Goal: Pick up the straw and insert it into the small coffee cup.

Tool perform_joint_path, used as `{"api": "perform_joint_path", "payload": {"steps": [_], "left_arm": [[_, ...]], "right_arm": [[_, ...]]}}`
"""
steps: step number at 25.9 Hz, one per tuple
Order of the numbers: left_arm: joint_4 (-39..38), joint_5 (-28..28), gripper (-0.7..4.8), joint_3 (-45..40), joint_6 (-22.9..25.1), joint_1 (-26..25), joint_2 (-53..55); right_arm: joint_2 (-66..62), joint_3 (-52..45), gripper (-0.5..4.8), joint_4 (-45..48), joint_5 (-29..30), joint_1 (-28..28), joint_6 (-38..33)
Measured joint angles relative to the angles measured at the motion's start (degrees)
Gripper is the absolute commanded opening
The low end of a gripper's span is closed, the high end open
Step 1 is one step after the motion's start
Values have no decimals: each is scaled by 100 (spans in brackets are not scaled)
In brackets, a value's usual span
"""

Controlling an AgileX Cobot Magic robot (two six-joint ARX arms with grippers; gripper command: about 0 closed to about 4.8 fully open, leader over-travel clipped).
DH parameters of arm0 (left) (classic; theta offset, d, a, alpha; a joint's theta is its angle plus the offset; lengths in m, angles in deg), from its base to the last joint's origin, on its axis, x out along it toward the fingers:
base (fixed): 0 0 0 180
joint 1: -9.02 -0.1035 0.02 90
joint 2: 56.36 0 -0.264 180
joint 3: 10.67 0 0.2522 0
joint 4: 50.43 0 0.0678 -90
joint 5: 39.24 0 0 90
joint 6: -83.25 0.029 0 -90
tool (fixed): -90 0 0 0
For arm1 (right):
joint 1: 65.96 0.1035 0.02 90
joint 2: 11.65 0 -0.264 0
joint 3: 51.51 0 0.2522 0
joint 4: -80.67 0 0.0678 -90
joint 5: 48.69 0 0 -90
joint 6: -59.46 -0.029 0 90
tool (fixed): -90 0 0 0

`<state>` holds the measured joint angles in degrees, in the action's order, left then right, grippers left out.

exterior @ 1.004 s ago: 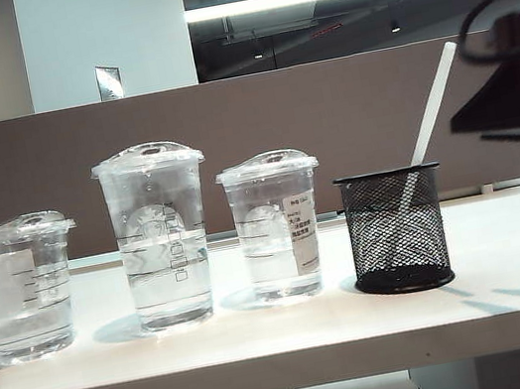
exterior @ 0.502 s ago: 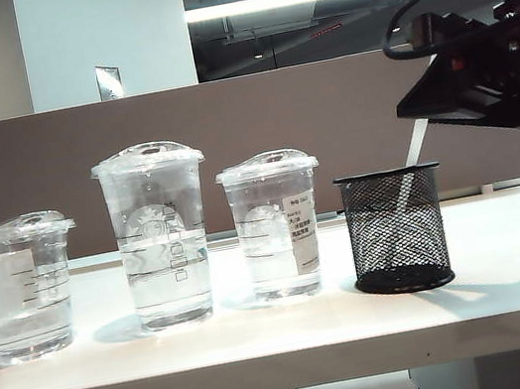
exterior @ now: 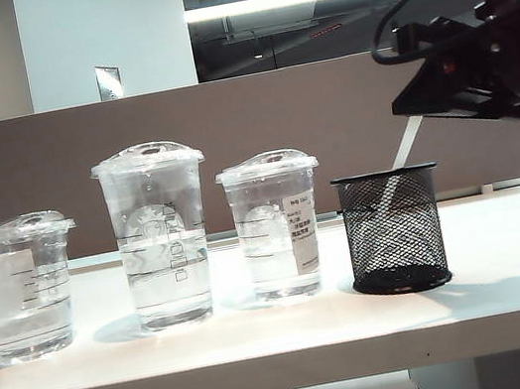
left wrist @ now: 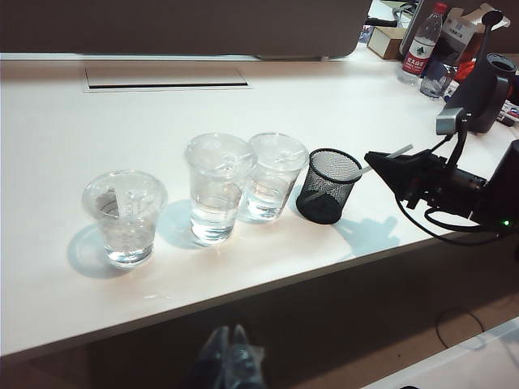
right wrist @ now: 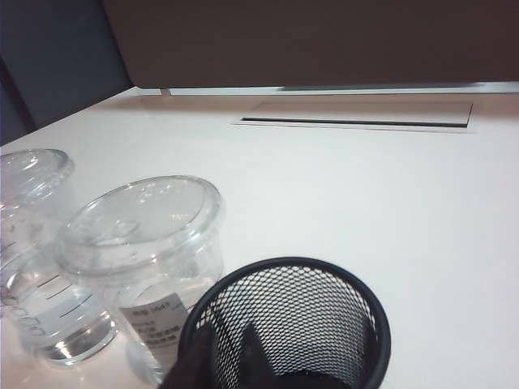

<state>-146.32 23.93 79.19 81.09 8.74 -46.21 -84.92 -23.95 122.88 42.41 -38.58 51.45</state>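
Exterior view shows a white counter (exterior: 519, 290) carrying three lidded clear cups in a row with a black mesh pen holder (exterior: 393, 230) at the right end. The small coffee cup (exterior: 21, 287), shortest and widest, stands at the far left, well apart from the holder; beside it rises the tallest cup (exterior: 159, 234), then the mid-height cup (exterior: 276, 225) with a printed sticker, just beside the holder. The straw (exterior: 407, 148) stands tilted inside the holder, its lower part seen through the mesh and its upper end leaning toward the right and vanishing behind the right gripper (exterior: 406, 108). That gripper hangs above and to the right of the holder, its black nose at the straw's upper end; whether its fingers have clenched on the straw cannot be told, since the tips are dark and overlap it. In the right wrist view the fingertips (right wrist: 203, 352) sit close together at the holder's rim. The left gripper (left wrist: 231, 365) appears blurred in the left wrist view, low and off the counter's near edge, its fingers seemingly pressed together around nothing.
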Motion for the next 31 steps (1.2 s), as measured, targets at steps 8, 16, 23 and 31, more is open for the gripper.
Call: {"api": "perform_joint_path", "payload": {"steps": [8,16,23,31], "left_arm": [[0,0,-5,0,0,0,0],[0,2,-5,0,0,0,0],[0,26,-5,0,345,0,0],[0,28,-5,0,505,0,0]], "right_arm": [[2,378,30,-396,2,0,302],[214,940,30,-1526,4,2,557],[1080,1915,30,-3412,46,4,1419],[1294,3630,31,-4614,382,4,1902]]}}
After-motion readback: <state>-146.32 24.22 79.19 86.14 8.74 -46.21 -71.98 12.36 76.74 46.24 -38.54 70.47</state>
